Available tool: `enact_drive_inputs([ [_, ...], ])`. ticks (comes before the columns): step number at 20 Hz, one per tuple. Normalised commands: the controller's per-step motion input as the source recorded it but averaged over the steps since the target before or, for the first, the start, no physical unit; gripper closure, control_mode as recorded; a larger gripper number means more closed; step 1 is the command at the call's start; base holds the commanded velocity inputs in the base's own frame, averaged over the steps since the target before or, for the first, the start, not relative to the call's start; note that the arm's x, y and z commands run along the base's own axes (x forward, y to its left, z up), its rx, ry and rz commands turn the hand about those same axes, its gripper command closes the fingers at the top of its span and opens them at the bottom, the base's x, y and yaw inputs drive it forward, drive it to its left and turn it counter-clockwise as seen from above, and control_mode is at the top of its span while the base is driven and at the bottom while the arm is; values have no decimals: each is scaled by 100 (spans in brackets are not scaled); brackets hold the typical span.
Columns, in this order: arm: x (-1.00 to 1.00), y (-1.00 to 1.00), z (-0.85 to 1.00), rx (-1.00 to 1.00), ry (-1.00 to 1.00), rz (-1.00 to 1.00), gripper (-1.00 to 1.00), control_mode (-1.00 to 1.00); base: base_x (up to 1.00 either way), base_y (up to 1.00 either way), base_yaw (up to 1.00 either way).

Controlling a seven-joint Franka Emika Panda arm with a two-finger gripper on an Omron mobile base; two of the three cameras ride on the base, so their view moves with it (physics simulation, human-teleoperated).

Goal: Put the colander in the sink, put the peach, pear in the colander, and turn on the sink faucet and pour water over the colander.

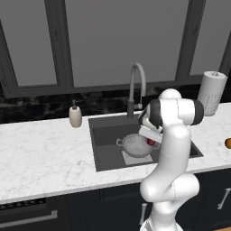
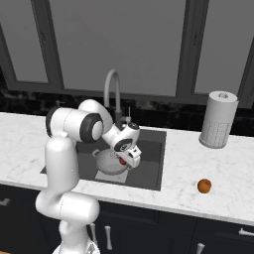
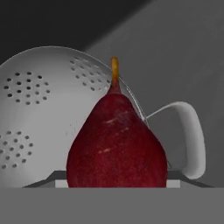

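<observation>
The gripper (image 2: 128, 159) hangs at the colander's rim inside the sink, with the pear (image 3: 117, 142) filling the hand view right in front of the camera. The fingertips themselves are hidden behind the fruit, so the pictures do not settle whether the jaws clamp the pear or stand apart beside it; its closeness to the hand suggests it is held, but that is a judgement. In the left base view a spot of dark red shows at the hand, just at the right edge of the colander (image 1: 136, 144).

The colander sits on the light patch on the floor of the sink (image 1: 101, 135), one side handle (image 3: 189, 140) curving out beyond the pear. The faucet (image 1: 136, 85) arches over the back of the basin, and no water runs from it.

The step in hand seems to be placing the pear. To do it well, the hand should carry the fruit clear over the rim and toward the middle of the bowl, low enough that it drops softly and does not bounce out or tip the colander.

The peach (image 2: 204, 186) lies on the marble counter (image 2: 198, 163), well apart to the right of the sink, near the paper-towel roll (image 2: 217, 119). A soap bottle (image 1: 75, 115) stands left of the basin.
</observation>
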Motion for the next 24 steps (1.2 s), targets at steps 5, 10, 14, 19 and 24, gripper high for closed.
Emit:
enact_drive_inputs([
  [5,8,12,-24,0,0,0,100,-100,0,0,0],
  [10,5,11,-23,0,0,0,100,-100,0,0,0],
  [14,0,11,-2,0,0,0,100,-100,0,0,0],
  [19,0,16,0,0,0,0,-100,-100,0,0,0],
  [24,0,7,0,0,0,0,-100,-100,0,0,0],
])
